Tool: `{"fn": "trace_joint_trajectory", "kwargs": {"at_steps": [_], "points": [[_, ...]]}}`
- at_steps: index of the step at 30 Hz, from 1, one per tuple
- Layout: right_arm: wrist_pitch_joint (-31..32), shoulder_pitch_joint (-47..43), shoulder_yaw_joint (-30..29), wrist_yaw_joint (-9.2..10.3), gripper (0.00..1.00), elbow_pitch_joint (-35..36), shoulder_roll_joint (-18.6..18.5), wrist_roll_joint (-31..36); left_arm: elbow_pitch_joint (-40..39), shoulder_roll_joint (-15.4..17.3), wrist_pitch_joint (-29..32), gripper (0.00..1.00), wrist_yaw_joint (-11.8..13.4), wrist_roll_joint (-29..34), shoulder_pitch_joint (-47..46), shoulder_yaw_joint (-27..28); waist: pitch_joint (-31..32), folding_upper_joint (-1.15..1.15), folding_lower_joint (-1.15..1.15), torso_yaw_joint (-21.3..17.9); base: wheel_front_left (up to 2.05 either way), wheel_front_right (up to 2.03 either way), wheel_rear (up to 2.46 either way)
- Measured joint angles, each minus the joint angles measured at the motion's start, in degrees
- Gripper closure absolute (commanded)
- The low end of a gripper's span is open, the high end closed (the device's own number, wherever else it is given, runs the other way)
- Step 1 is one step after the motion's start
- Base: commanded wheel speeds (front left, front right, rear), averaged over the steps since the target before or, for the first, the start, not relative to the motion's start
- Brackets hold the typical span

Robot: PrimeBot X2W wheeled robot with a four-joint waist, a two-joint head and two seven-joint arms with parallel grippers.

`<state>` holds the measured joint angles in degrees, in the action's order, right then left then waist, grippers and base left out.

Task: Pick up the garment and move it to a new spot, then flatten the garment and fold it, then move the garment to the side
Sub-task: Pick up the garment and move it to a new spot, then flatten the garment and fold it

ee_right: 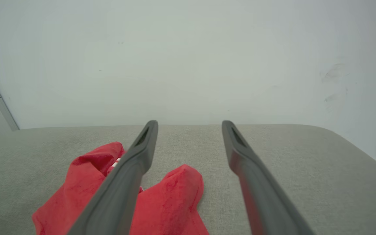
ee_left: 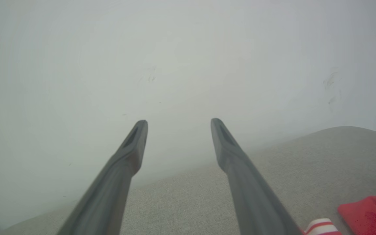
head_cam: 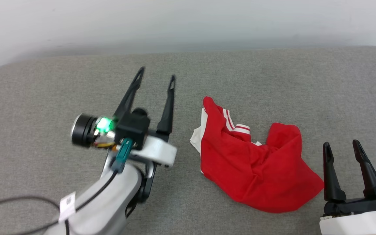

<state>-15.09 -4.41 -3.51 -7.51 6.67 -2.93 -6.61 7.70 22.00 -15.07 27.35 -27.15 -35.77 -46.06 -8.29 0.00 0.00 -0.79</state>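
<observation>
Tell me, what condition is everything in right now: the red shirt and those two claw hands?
garment: crumpled in a heap on the grey surface, not flattened or folded, held by neither gripper.
left gripper: open, empty, off to the garment's left and apart from it.
right gripper: open, empty, close beside the garment's right edge.
</observation>
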Motion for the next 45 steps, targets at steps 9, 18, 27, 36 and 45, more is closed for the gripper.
{"fn": "trace_joint_trajectory", "kwargs": {"at_steps": [9, 18, 27, 36, 45], "points": [[0.00, -0.91, -0.49, 0.00, 0.00, -0.11, -0.01, -0.19, -7.13, -2.04, 0.00, 0.00, 2.35, 7.32, 17.46, 14.61, 1.60, 0.00, 0.00, 1.52, 0.00, 0.00, 0.00], [0.00, -2.64, -0.75, 0.00, 0.00, -0.30, -0.01, -0.90, -8.60, -6.16, 0.00, 0.00, -2.88, 12.57, 28.05, 22.65, 3.66, 0.00, 0.00, 2.32, 0.00, 0.00, 0.00], [0.00, -4.81, -0.81, 0.00, 0.00, -1.04, -0.01, -1.65, -7.19, -10.45, 0.00, 0.00, -8.55, 17.30, 34.35, 28.37, 6.47, 0.00, 0.00, 2.40, 0.00, 0.00, 0.00], [0.00, -6.55, -0.30, 0.00, 0.00, -1.75, -0.01, -2.46, -6.14, -13.40, 0.00, 0.00, -11.33, 21.07, 37.73, 32.28, 7.88, 0.00, 0.00, 2.43, 0.00, 0.00, 0.00], [0.00, -7.38, 0.24, 0.00, 0.00, -2.42, -0.01, -3.01, -5.53, -15.08, 0.00, 0.00, -13.36, 23.35, 39.17, 34.30, 8.22, 0.00, 0.00, 2.60, 0.00, 0.00, 0.00]]}}
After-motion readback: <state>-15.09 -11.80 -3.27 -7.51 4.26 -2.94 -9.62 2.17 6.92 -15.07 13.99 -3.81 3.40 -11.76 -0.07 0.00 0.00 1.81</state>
